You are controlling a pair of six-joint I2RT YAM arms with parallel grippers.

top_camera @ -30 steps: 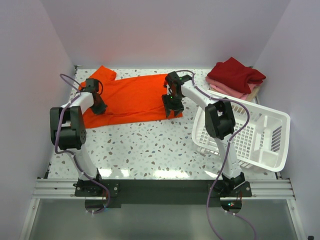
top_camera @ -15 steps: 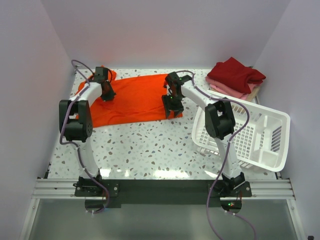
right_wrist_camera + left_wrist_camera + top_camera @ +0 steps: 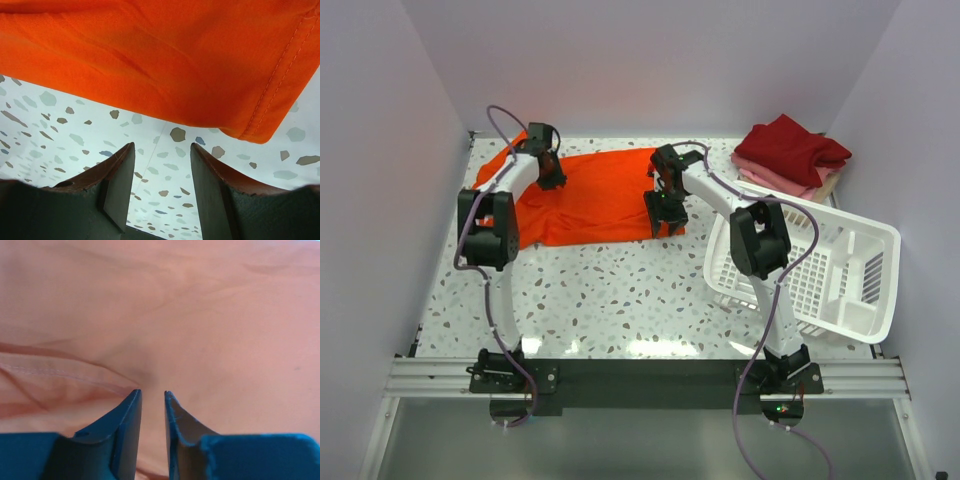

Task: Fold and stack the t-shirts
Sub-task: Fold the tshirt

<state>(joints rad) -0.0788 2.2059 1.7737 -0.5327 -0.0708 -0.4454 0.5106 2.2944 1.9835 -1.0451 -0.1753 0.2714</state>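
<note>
The orange-red t-shirt [image 3: 595, 200] lies spread flat on the bench [image 3: 620, 290], in the upper left-centre of the overhead view. An arm is posted at each end of it, which looks to me like the set-up for a fold.

The left arm [image 3: 515, 180] reaches to the shirt's upper left part, close to the sleeve that pokes toward the back wall. Its wrist view is nothing but cloth. The left jaws stand a narrow slit apart with no fabric pinched between them, their tips just over a stitched seam and a soft crease. I'd guess they sit there because they have just dragged the cloth to the right and are now opening to let it go.

The right arm [image 3: 715, 195] bends down at the shirt's lower right corner. The right jaws are spread and hold nothing. Bare speckled bench shows between them, and the hemmed corner lies just beyond the tips. Being so low and so near the edge suggests they mean to slide in and catch that corner.

The folded pile [image 3: 790, 150] sits at the upper right, well apart from the spread shirt. Dark red is on top, with pink under it and a sliver of beige below. I take that for where this shirt goes once folded. The white basket [image 3: 880, 240] sits askew at the right, below the pile.
</note>
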